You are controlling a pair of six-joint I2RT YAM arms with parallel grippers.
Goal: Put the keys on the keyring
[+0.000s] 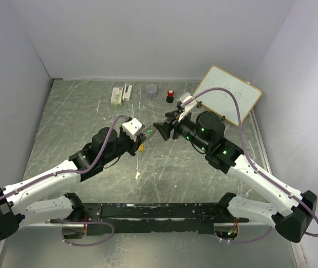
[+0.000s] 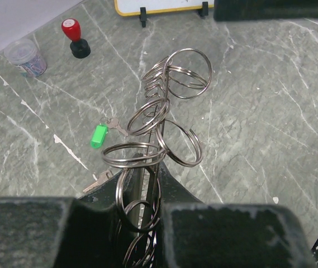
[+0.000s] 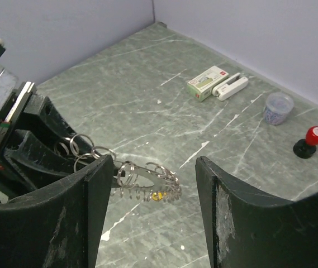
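Where left gripper (image 2: 147, 204) clamps keyring (image 3: 147, 181) above table (image 1: 80, 111) centre, right gripper (image 1: 162, 130), jaws apart, faces it from 3 o'clock. Green key (image 2: 99, 135) lies on table at ring's 9 o'clock, left wrist view; yellow key (image 3: 157, 195) beneath ring, mostly hidden. At 12 o'clock: box (image 1: 116, 96), stapler (image 1: 127, 92), clip cup (image 1: 151, 90), red-capped stamp (image 1: 170, 96); whiteboard (image 1: 228, 95) at 2 o'clock. Box print, board marks illegible

- Keyring (image 2: 156, 142): thin silvery hoop fringed with small split rings, raised off the table, tilted.
- Green key (image 2: 99, 135): flat on the table.
- Yellow key (image 3: 157, 195): on the table, under the ring.
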